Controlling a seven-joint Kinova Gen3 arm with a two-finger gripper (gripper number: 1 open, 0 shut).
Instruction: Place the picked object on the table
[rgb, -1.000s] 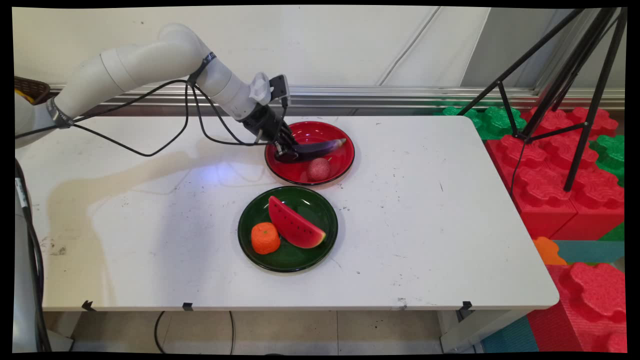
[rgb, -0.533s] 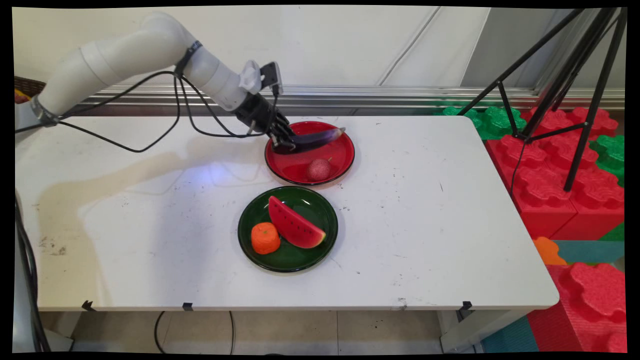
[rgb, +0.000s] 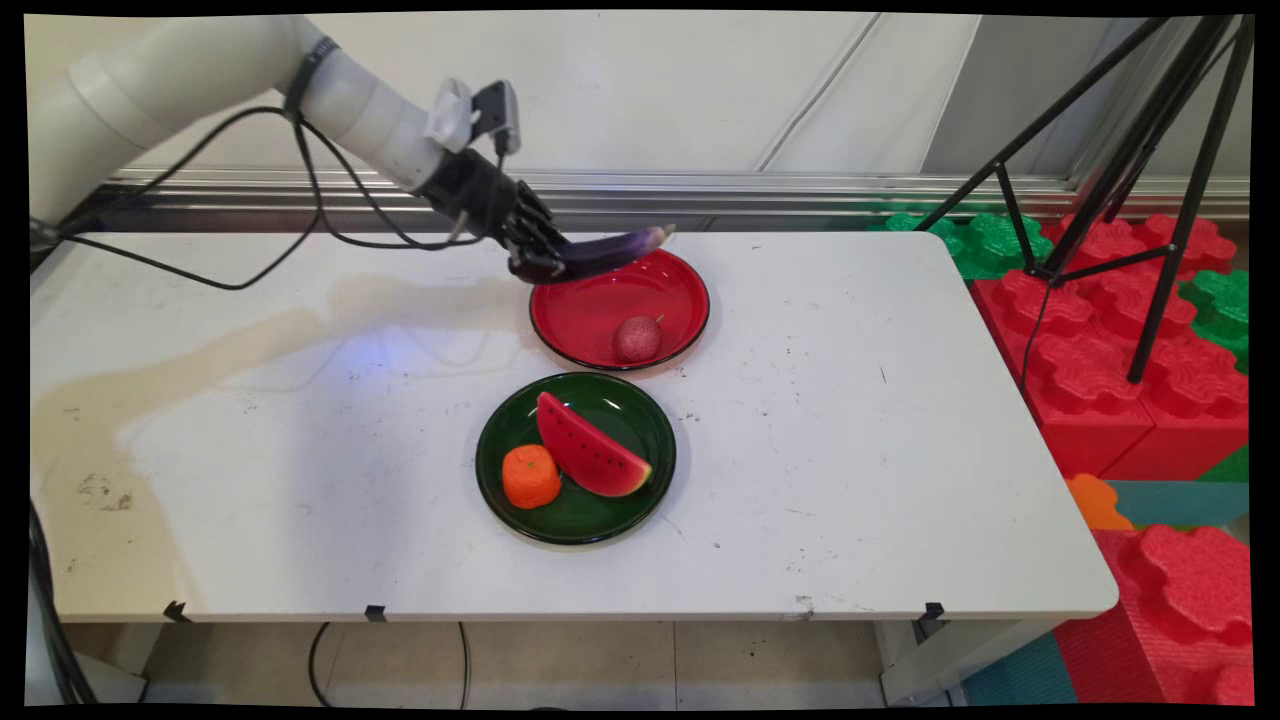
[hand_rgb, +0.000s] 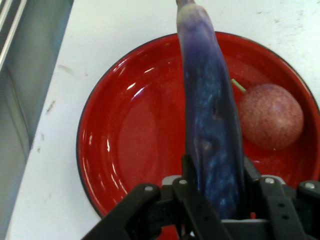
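Note:
My gripper (rgb: 540, 262) is shut on the thick end of a long purple eggplant (rgb: 610, 250), which hangs in the air above the far rim of the red plate (rgb: 580, 312). In the hand view the eggplant (hand_rgb: 210, 125) runs up from between the gripper (hand_rgb: 215, 192) fingers, over the red plate (hand_rgb: 130, 140). A speckled pinkish-red round fruit (rgb: 637, 338) with a short stem lies on the plate's near side, also the fruit (hand_rgb: 270, 116) at the right in the hand view.
A green plate (rgb: 640, 420) nearer the front holds a watermelon slice (rgb: 588, 447) and an orange piece (rgb: 530, 476). Red and green foam blocks (rgb: 1120, 330) and a black tripod (rgb: 1150, 160) stand beyond the table's right edge.
The gripper has lifted the eggplant off the red plate and carried it up and slightly left. The round fruit stays on the plate.

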